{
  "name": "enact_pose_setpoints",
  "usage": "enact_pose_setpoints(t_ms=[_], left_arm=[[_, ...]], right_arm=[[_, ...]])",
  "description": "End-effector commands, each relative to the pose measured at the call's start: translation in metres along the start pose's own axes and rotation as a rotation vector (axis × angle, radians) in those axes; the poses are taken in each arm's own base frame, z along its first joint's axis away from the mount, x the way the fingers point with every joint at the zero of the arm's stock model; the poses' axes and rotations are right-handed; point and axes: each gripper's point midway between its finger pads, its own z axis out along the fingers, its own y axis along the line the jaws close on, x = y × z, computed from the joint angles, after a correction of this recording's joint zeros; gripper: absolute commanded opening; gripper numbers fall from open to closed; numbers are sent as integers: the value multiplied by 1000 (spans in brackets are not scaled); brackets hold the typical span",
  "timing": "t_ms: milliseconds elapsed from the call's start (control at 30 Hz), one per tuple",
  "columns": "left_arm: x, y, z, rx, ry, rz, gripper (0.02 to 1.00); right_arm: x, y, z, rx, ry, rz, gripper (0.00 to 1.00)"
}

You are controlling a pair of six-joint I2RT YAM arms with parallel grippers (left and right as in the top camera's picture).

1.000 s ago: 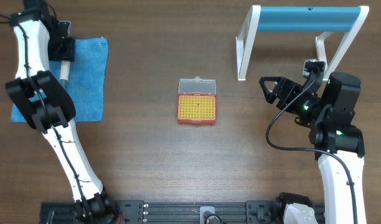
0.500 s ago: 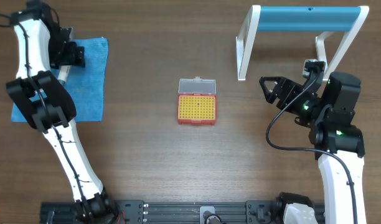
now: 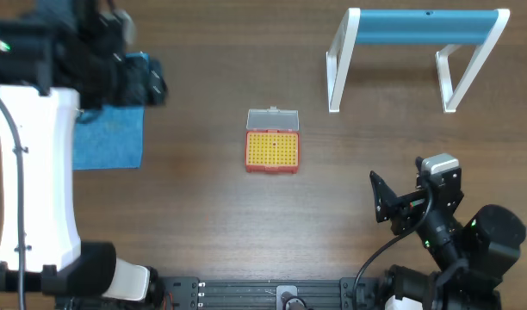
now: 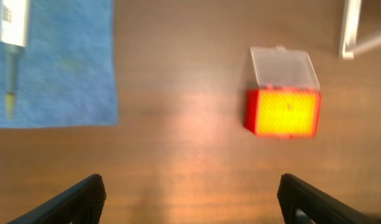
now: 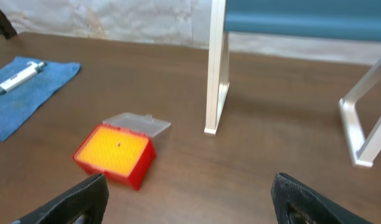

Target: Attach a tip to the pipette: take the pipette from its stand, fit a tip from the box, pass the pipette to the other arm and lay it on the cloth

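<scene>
- The pipette (image 4: 10, 37) lies on the cloth (image 4: 60, 68), well left of the tip box (image 3: 272, 151). It looks light and rigid, with a slim, fragile tip end, so the thick white body is likely the safest place to hold it.
- The left hand (image 4: 190, 183) hangs above the tabletop (image 3: 203, 224) left of the tip box, fingers spread wide and empty.
- The right hand (image 5: 190, 186), right of the tip box, is also spread and empty.
- No print is legible; the marking on the pipette is blurred.
</scene>
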Motion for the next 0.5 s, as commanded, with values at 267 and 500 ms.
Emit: enact_pose_setpoints(t_ms=[267, 500], left_arm=[[144, -18, -28, 221, -443, -65, 901], [143, -19, -28, 229, -458, -65, 901]], right_arm=[[79, 14, 6, -14, 40, 226, 858], [98, 12, 11, -11, 94, 294, 860]])
